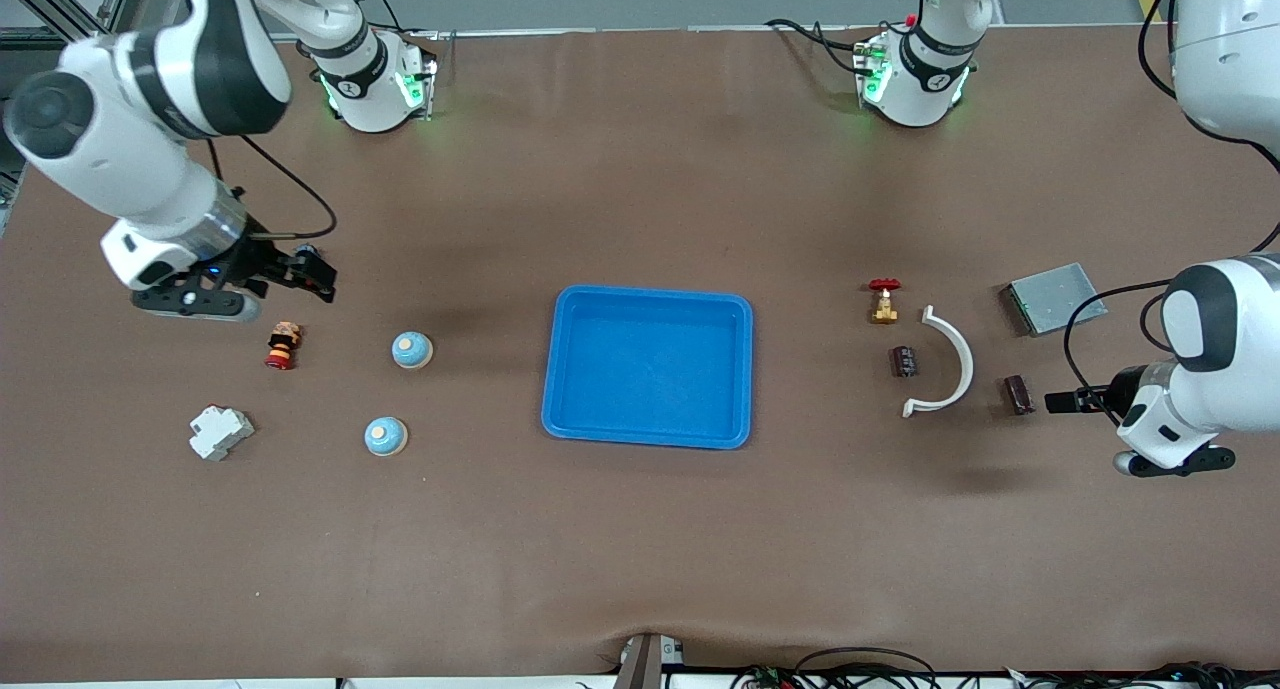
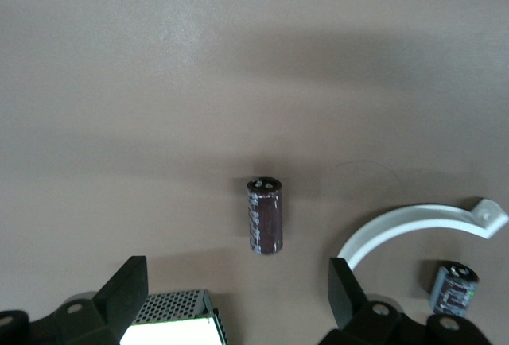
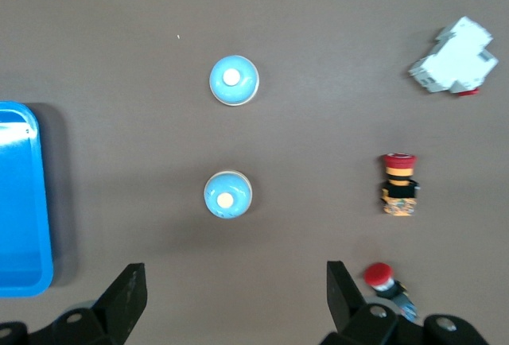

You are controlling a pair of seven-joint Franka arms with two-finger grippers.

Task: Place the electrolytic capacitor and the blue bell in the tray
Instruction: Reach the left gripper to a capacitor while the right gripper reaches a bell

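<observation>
The blue tray (image 1: pixel 648 369) lies mid-table with nothing in it; its edge shows in the right wrist view (image 3: pixel 20 202). Two blue bells (image 1: pixel 412 350) (image 1: pixel 385 436) stand toward the right arm's end, the same two bells (image 3: pixel 227 194) (image 3: pixel 233 80) seen from the wrist. My right gripper (image 1: pixel 318 277) (image 3: pixel 236 289) hangs open and holds nothing, over bare table beside them. Two dark electrolytic capacitors (image 1: pixel 905 361) (image 1: pixel 1018 394) lie toward the left arm's end. My left gripper (image 1: pixel 1058 401) (image 2: pixel 236 289) hangs open with nothing in it, beside the capacitor (image 2: pixel 265 215) outside the white arc; the other capacitor (image 2: pixel 454 288) lies within the arc's curve.
A white curved piece (image 1: pixel 961 346) lies between the capacitors. A brass valve with a red handle (image 1: pixel 884 300) and a grey perforated box (image 1: pixel 1055 297) lie close by. A red-and-black push button (image 1: pixel 283 345) and a white breaker (image 1: pixel 221 433) lie near the bells.
</observation>
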